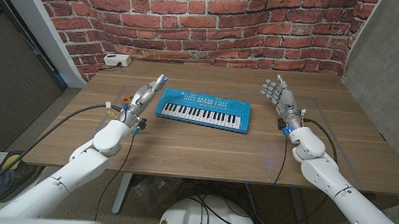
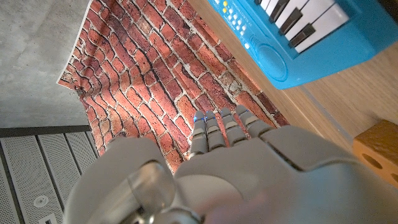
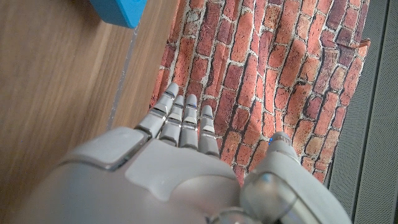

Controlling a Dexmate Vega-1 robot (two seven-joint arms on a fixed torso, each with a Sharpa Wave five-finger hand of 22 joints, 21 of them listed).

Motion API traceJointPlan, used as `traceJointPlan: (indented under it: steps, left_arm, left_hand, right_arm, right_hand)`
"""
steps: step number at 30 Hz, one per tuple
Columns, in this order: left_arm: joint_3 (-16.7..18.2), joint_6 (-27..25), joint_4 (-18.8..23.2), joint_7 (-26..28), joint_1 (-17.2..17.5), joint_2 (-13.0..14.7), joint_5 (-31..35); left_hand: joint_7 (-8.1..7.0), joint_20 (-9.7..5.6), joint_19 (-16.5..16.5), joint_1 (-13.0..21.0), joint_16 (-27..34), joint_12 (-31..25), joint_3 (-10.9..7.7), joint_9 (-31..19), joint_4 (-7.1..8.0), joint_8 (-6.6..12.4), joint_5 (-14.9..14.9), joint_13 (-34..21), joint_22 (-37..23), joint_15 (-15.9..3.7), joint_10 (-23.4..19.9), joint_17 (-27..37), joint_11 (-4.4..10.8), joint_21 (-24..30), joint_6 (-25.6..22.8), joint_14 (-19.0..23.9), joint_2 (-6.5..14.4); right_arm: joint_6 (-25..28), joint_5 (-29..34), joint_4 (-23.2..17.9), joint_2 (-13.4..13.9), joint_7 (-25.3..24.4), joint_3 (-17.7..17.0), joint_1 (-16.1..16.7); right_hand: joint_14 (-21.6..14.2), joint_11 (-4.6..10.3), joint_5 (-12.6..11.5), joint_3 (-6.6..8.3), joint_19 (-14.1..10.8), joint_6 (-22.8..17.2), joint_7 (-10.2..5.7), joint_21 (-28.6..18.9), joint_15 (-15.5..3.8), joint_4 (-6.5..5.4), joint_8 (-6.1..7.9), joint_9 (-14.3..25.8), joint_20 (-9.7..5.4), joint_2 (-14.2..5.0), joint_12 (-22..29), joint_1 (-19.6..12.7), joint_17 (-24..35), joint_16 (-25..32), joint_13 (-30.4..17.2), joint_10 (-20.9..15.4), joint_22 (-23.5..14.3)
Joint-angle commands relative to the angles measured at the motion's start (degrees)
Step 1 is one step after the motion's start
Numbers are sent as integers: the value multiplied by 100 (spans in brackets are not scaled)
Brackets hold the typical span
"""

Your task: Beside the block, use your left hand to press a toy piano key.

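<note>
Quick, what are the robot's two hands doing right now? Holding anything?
Left hand: open, holding nothing, beside the blue toy piano.
Right hand: open, fingers towards the brick wall, holding nothing.

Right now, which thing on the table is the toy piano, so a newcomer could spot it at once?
Start at the wooden table before the brick wall. Between the left hand and the right hand lies the toy piano: a flat bright blue case with a row of black and white keys.
</note>
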State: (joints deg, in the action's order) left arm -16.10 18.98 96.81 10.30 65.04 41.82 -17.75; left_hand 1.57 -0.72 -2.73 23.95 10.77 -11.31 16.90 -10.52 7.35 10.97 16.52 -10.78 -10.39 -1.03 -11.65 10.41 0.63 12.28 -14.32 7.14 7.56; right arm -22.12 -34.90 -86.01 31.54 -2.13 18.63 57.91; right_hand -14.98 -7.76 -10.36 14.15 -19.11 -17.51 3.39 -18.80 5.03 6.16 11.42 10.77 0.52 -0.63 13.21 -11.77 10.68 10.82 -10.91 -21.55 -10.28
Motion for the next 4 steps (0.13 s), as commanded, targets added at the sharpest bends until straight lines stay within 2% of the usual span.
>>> traceJointPlan:
  steps: [1, 4]
  left_arm:
    - [8, 245, -130, -83, -43, -64, -91]
    - [-5, 292, -165, -95, -60, -101, -109]
  left_hand:
    - [-4, 51, -42, 25, 13, -24, 47, -17, -8, 5, -20, -15, -1, 38, -53, 10, -29, -3, 13, 40, -25]
    - [-1, 51, -51, 27, 17, -25, 47, -17, -9, 10, -21, -15, -1, 46, -57, 9, -35, -1, 4, 50, -25]
  right_arm:
    - [-31, -14, 204, -66, 139, 88, -205]
    - [-34, -24, 227, -66, 160, 90, -230]
  right_hand:
    - [-27, -23, -23, -20, -31, -17, 37, 5, 5, -6, 22, 29, -5, -35, -5, 35, 8, 4, -16, -17, -7]
    - [-28, -26, -24, -21, -32, -19, 37, 10, 2, -5, 21, 28, -1, -37, -3, 36, 8, 3, -16, -22, -7]
